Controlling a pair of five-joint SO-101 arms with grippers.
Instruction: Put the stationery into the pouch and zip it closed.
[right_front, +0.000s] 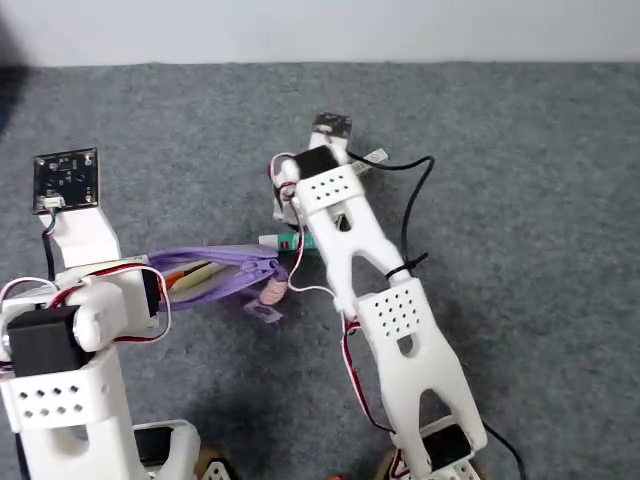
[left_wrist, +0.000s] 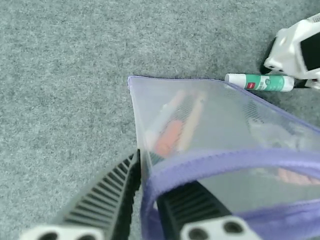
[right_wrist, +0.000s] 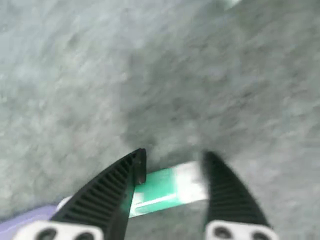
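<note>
A translucent purple pouch lies on the grey carpet with pens and an orange item inside. My left gripper is shut on the pouch's purple zipper edge at its left end. A green-and-white glue stick lies on the carpet just beyond the pouch's far side. My right gripper is open, low over the glue stick, with one finger over its middle and the other at its end. In the high view the right gripper is mostly hidden under its own arm.
A pink zipper pull and a small purple tag hang off the pouch's right end. The right arm's black cable loops over the carpet. Grey carpet stretches to the right and back.
</note>
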